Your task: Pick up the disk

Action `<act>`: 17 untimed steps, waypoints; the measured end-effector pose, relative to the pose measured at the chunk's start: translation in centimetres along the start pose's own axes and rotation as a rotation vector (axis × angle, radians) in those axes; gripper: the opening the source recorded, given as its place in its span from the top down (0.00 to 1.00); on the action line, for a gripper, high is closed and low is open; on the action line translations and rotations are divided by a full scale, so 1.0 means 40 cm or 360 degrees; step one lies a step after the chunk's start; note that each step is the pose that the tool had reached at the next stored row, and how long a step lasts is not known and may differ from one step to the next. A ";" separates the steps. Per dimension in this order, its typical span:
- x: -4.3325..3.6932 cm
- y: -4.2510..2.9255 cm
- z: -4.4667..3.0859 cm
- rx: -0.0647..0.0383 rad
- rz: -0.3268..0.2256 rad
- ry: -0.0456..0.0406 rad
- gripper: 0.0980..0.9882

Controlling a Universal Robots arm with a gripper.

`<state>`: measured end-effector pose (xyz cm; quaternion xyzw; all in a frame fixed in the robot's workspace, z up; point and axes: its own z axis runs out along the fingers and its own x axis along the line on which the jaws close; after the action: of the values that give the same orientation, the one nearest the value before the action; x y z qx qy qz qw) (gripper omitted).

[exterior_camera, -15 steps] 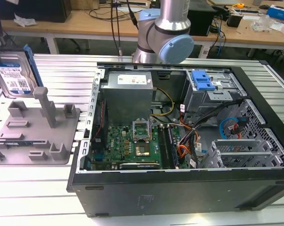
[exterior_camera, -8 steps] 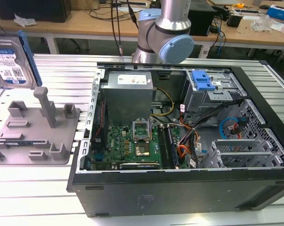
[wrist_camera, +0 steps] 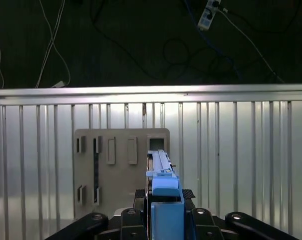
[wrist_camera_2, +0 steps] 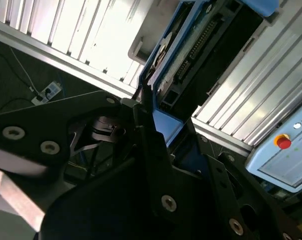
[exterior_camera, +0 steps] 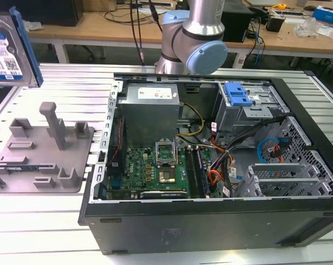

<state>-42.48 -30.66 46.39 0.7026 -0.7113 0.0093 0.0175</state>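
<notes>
Starting at the exterior view's left, the disk (exterior_camera: 9, 49) is seen raised well above the grey moulded fixture (exterior_camera: 42, 152) and its upright post (exterior_camera: 54, 124), clear of the ribbed metal table (exterior_camera: 61, 83); its labelled face is turned toward the camera and a blue side rail (exterior_camera: 28, 47) runs down one edge. Further toward the exterior view's right the open computer case (exterior_camera: 210, 165) is noted, with a blue drive caddy (exterior_camera: 236, 94) inside and the arm's elbow (exterior_camera: 196, 44) behind it. In the first wrist view the disk (wrist_camera: 163, 190) is seen edge-on, clamped between the dark fingers of the gripper (wrist_camera: 163, 210) above the fixture (wrist_camera: 115, 170); the jaws are judged closed on its two broad faces near one end. In the second wrist view the connector end (wrist_camera_2: 201, 50) is seen projecting beyond the gripper (wrist_camera_2: 156, 130). The drive is judged rigid, fairly dense and smooth-sided, likely sensitive to knocks; a hold across the flat faces or the rails is judged soundest, away from the connector pins.
</notes>
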 end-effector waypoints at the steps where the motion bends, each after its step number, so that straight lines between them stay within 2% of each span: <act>1: 0.000 0.000 -0.012 0.0000 0.0000 0.0000 0.70; 3: 0.002 -0.001 -0.039 0.0000 0.0000 0.0000 0.70; 6: 0.002 -0.001 -0.054 0.0000 0.0000 0.0000 0.70; 10: 0.002 -0.002 -0.058 0.0000 0.0000 0.0000 0.70; 17: 0.002 -0.002 -0.058 0.0000 0.0000 0.0008 0.70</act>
<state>-42.39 -30.66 48.72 0.7025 -0.7113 0.0111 0.0193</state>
